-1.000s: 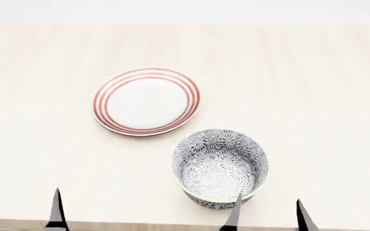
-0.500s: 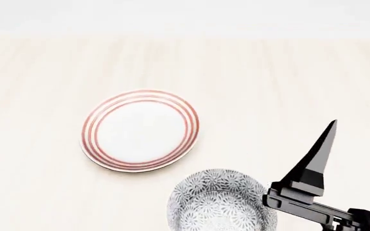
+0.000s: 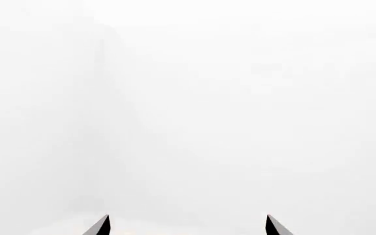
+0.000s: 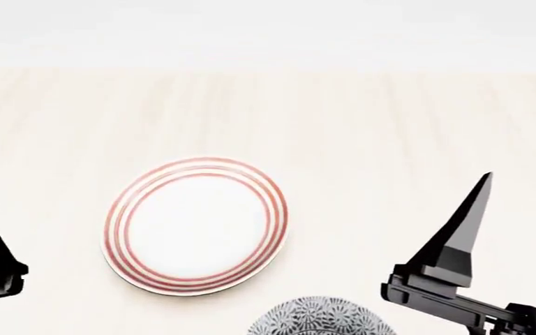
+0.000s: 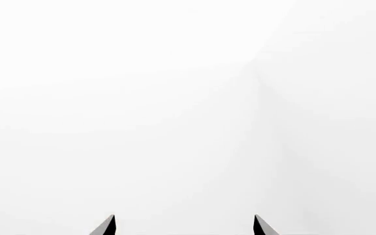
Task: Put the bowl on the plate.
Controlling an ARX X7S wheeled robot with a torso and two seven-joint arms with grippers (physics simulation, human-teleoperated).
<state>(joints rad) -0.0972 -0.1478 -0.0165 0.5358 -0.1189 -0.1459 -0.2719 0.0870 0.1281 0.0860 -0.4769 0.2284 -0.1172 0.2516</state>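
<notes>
My left gripper (image 3: 187,226) and right gripper (image 5: 184,225) both stand with jaws apart, empty, raised either side of the table (image 4: 380,125). The bowl (image 4: 321,317) sits at my near edge, just beside the plate (image 4: 195,222), not on it

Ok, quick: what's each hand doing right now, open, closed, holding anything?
Left hand: open, fingertips wide apart, holding nothing.
Right hand: open, fingertips wide apart, holding nothing; the bowl sits untouched on the table.
</notes>
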